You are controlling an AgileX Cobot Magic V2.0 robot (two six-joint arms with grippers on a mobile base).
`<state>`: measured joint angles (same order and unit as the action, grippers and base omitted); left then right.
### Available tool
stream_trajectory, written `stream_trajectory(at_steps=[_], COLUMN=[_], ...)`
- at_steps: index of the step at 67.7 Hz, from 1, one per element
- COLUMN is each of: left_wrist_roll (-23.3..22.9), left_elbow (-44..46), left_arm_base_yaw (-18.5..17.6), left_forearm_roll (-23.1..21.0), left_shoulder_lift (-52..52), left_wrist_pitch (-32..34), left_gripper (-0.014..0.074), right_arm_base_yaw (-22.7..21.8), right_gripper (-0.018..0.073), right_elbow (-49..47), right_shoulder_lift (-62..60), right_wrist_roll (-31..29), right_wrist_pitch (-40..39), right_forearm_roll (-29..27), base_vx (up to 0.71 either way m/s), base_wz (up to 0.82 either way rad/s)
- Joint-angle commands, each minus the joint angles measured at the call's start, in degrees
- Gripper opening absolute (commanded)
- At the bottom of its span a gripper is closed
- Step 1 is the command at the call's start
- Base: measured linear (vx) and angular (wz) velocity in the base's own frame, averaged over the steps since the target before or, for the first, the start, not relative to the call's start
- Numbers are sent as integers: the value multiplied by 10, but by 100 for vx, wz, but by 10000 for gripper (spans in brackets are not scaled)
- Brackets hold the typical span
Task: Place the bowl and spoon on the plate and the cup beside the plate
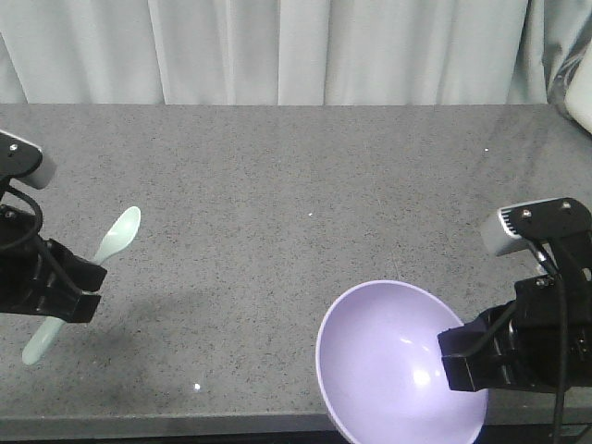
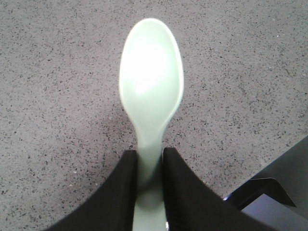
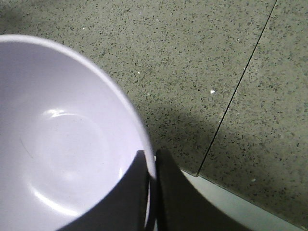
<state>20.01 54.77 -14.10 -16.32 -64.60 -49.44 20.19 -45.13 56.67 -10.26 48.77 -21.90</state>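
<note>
Left pincer (image 2: 150,161) grips the spoon (image 2: 151,82) by its handle; the spoon runs straight ahead of it, oval end foremost. Right pincer (image 3: 150,163) pinches the rim of the bowl (image 3: 62,144); the bowl sits tilted at its left.

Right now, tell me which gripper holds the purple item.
The right gripper, pinching the rim of the lavender bowl; the left gripper holds the mint spoon.

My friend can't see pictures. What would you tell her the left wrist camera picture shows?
A pale green spoon is pinched by its handle between the two black fingers of the left gripper. The spoon's oval bowl points away from the camera. Behind it is a grey speckled tabletop.
</note>
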Motion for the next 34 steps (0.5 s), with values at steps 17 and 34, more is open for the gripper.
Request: stream_trajectory(at_steps=[17,34], left_wrist_roll=[0,0], left_elbow=[14,14], left_arm_base_yaw=[-3,-3], left_forearm_roll=[-13,-13], left_shoulder_lift=[12,12], left_wrist_pitch=[28,28], left_gripper=[77,77], right_arm_base_yaw=[0,0], right_gripper=[-1,-1], right_elbow=[-16,-16], right_shoulder_lift=[-8,-8], right_wrist_roll=[-1,-1], right_wrist_pitch=[-24,-24], right_forearm_roll=[-15,-15], base_vx=[0,0], base_wz=[0,0])
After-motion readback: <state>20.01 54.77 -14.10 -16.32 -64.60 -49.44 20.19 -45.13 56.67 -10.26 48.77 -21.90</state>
